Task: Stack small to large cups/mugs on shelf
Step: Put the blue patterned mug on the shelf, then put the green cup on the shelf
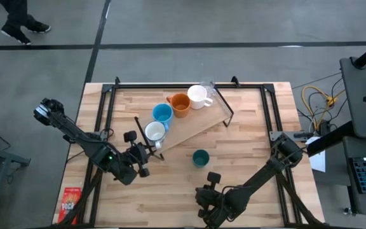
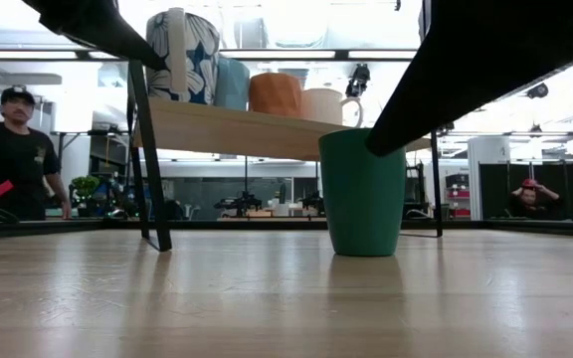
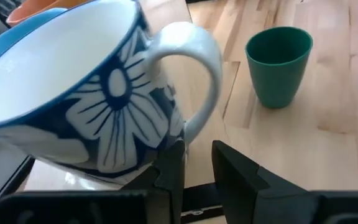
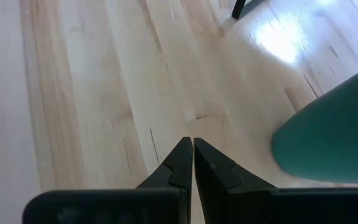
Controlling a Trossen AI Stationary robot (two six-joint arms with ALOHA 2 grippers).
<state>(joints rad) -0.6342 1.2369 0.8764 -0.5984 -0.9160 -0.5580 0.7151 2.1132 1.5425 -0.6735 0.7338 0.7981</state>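
Observation:
The wooden shelf (image 1: 196, 124) lies slantwise on the table on black wire legs (image 2: 152, 169). On it stand a blue mug with white flowers (image 1: 154, 131) at the near-left end, then a light blue mug (image 1: 162, 113), an orange mug (image 1: 180, 104) and a white mug (image 1: 197, 97). A dark teal cup (image 1: 200, 158) stands on the table near the shelf. My left gripper (image 3: 199, 163) is open just below the flowered mug's handle (image 3: 201, 74). My right gripper (image 4: 192, 149) is shut and empty, low over the table beside the teal cup (image 4: 334, 137). My left gripper's fingers (image 3: 171, 168) stand right at the lower root of the flowered mug's handle (image 3: 186, 130). The gap between the fingers shows wood and a black bar. I cannot tell whether a finger touches the mug. The mug stands upright on the shelf's end.
Black frame rails (image 1: 107, 108) run around the table top. A red packet (image 1: 72, 202) lies at the near-left corner. Something clear (image 1: 210, 86) stands by the white mug. People (image 2: 13, 149) are in the room beyond the table. Bare wood shows near the front edge (image 1: 170, 197).

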